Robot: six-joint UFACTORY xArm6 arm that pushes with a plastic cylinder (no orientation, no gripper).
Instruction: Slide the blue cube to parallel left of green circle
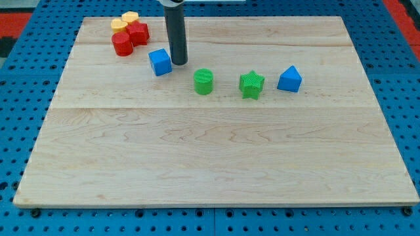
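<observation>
In the camera view, the arm ends in a dark rod that comes down from the view's top edge, and my tip [178,63] rests on the wooden board [216,157] just to the view's right of the blue cube [160,61], very close to its right face or touching it; which of the two cannot be told. The rod is a plain push stick with nothing that opens or closes, so it holds nothing and only stands beside the cube. The blue cube sits in the upper left part of the board, up and to the view's left of the green circle [203,81], with a small gap between them. The green circle stands near the board's middle line toward the top. To its right, apart from it, is the green star [251,84], and further right, near the star, the blue triangular block [289,79]. In the upper left corner a cluster of blocks lies packed together: a red round block [122,44] and a red star-shaped block [138,33] in front, with two yellow blocks [125,21] behind them, all touching or nearly so. This cluster is near the blue cube but apart from it. The board lies on a blue perforated table [26,85].
</observation>
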